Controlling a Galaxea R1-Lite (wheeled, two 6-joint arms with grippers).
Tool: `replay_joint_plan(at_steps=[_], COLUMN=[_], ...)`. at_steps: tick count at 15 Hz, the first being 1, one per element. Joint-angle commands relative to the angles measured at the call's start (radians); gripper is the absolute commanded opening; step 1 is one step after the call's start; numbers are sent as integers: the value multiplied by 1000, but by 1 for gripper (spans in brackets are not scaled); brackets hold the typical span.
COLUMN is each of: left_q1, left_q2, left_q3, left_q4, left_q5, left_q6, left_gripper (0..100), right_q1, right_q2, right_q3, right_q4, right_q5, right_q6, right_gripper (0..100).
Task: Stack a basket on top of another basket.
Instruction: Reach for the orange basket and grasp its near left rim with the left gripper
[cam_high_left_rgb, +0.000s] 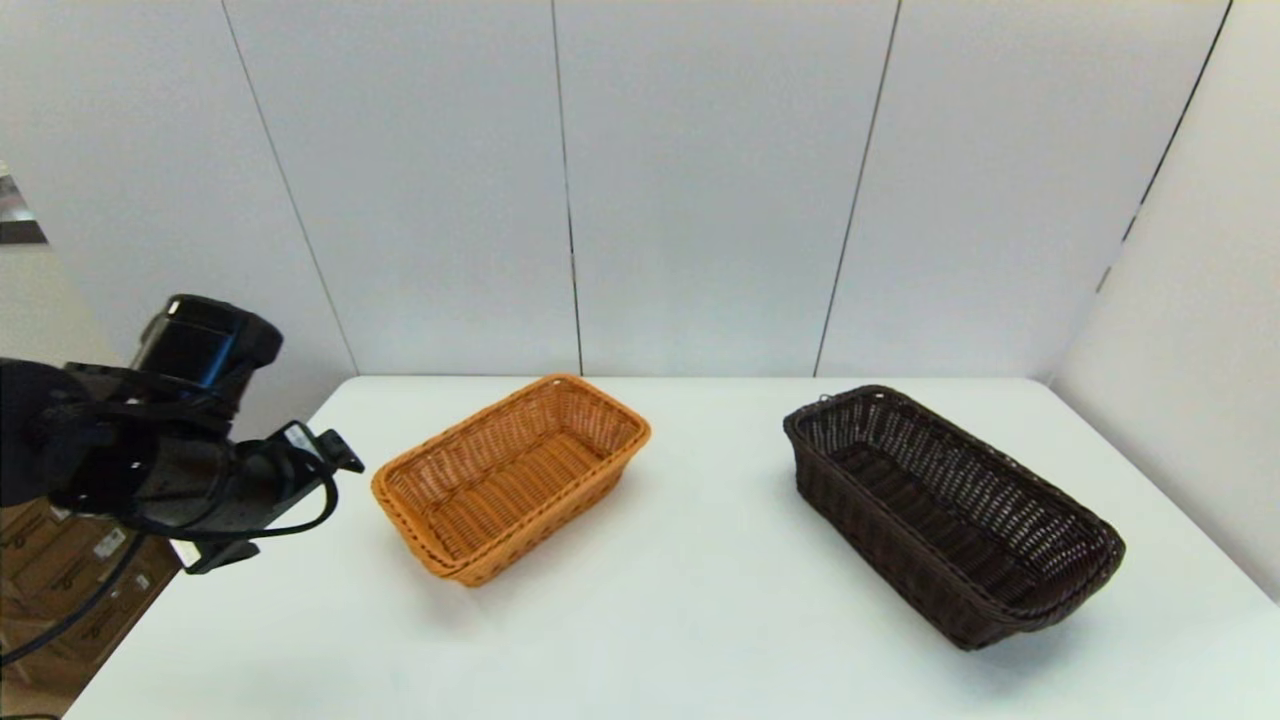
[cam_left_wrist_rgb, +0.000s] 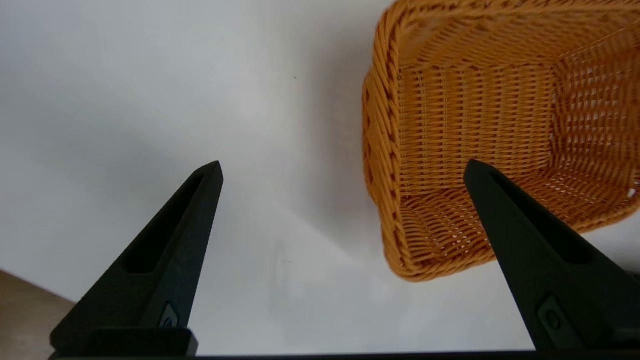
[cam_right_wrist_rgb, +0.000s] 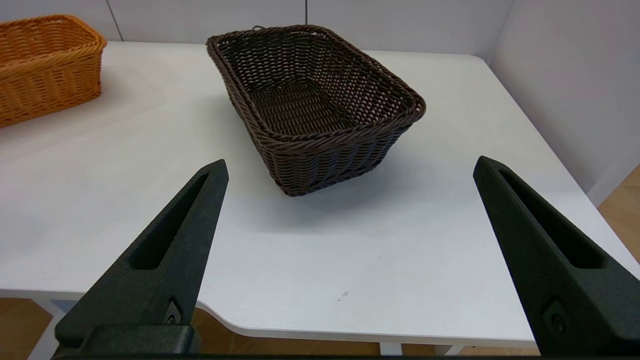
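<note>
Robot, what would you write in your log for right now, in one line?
stacking: not started | dark brown basket: table's right | orange-tan basket: left, apart | left gripper: open by orange-tan basket | right gripper: open, facing dark basket

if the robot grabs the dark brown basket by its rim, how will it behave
The dark brown basket is open wicker weave, so probably light and fairly stiff, with slight flex at the rim. Its length suggests that it may tilt if gripped at one end. The braided rim looks textured, so the open right gripper should hold without much slip.
</note>
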Motion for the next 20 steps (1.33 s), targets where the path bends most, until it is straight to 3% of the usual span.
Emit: replay_joint_plan(at_steps=[1, 20], left_q1=[-77, -37], left_q2=[169, 468], left_q3=[-51, -261], left_q4=[15, 87], left_q5=[6, -154], left_q6=[-54, -116], left_gripper=[100, 100], right_q1=[0, 0], right_q2=[1, 1], right_q3=[0, 0], right_q4=[0, 0], right_q5=[0, 0], right_q6=[0, -2], right_gripper=[100, 100])
